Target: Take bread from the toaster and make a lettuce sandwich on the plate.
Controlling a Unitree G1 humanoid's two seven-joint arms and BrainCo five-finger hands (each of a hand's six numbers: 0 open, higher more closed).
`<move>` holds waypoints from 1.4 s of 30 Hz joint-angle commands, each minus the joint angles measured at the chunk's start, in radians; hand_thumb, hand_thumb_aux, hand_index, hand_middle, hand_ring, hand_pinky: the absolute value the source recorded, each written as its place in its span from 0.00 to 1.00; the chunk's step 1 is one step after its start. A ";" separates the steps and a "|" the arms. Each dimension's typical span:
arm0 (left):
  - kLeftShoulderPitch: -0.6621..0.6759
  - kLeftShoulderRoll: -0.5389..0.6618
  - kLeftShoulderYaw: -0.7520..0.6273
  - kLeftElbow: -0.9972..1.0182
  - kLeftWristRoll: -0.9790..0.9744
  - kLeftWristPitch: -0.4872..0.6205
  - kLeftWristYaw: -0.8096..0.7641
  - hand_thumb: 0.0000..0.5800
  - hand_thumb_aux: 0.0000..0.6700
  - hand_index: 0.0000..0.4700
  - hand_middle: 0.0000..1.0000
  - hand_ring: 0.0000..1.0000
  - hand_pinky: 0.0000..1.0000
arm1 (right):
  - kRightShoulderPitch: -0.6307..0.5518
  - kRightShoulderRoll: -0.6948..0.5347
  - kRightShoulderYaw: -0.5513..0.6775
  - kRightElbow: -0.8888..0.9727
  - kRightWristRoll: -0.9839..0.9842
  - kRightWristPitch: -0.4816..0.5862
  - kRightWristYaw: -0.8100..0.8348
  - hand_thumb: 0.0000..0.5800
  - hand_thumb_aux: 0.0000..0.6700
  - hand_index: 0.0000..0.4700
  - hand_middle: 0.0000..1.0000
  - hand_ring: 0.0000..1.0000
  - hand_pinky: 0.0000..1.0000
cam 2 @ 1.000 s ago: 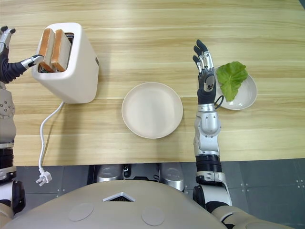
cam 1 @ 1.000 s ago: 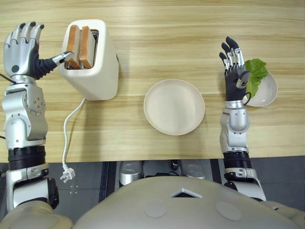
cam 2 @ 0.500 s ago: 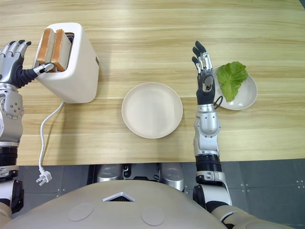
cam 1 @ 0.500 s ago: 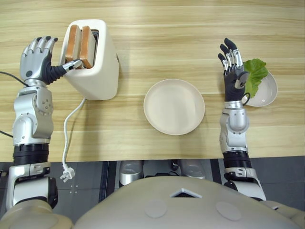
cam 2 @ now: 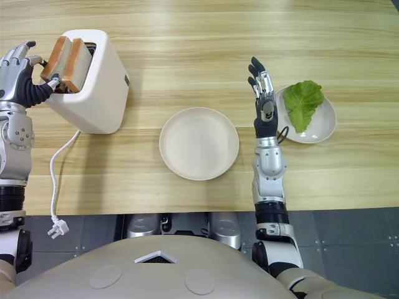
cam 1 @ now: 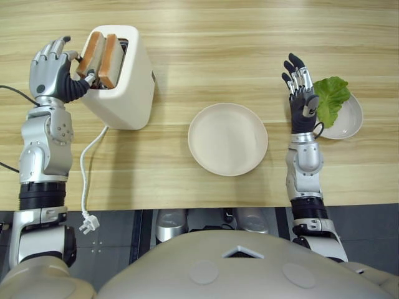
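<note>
left hand (cam 1: 55,71) is closing in, fingers now starting to close on the outer browned toast slice (cam 1: 91,51) in the cream boxy toaster (cam 1: 128,87), so lifting can begin; right hand (cam 1: 301,99) stays spread.

left hand (cam 1: 53,70) closing on bread (cam 1: 92,52) — now tilted

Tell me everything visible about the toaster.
The toaster is a cream, smooth-sided box with rounded corners, standing upright on the wooden table at the robot's left. Two browned bread slices stick up from its top slots; the left hand is closing on the outer slice. Its white cord trails off the table edge, unplugged.
</note>
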 commanded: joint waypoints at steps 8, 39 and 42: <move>-0.036 -0.044 -0.051 0.049 -0.096 -0.045 0.022 1.00 1.00 0.98 0.99 0.99 0.99 | -0.023 0.001 0.002 0.044 -0.001 -0.017 0.000 0.00 0.00 0.00 0.00 0.00 0.00; -0.025 -0.531 -0.372 0.011 -0.610 -0.052 -0.366 1.00 1.00 0.98 1.00 1.00 1.00 | -0.273 -0.661 0.119 0.756 -0.829 0.110 -0.809 0.00 0.00 0.00 0.00 0.00 0.00; 0.005 -0.551 -0.416 0.034 -0.576 -0.065 -0.347 1.00 1.00 0.98 1.00 1.00 1.00 | -0.297 -0.663 0.200 0.835 -0.868 0.155 -0.849 0.00 0.00 0.00 0.00 0.00 0.00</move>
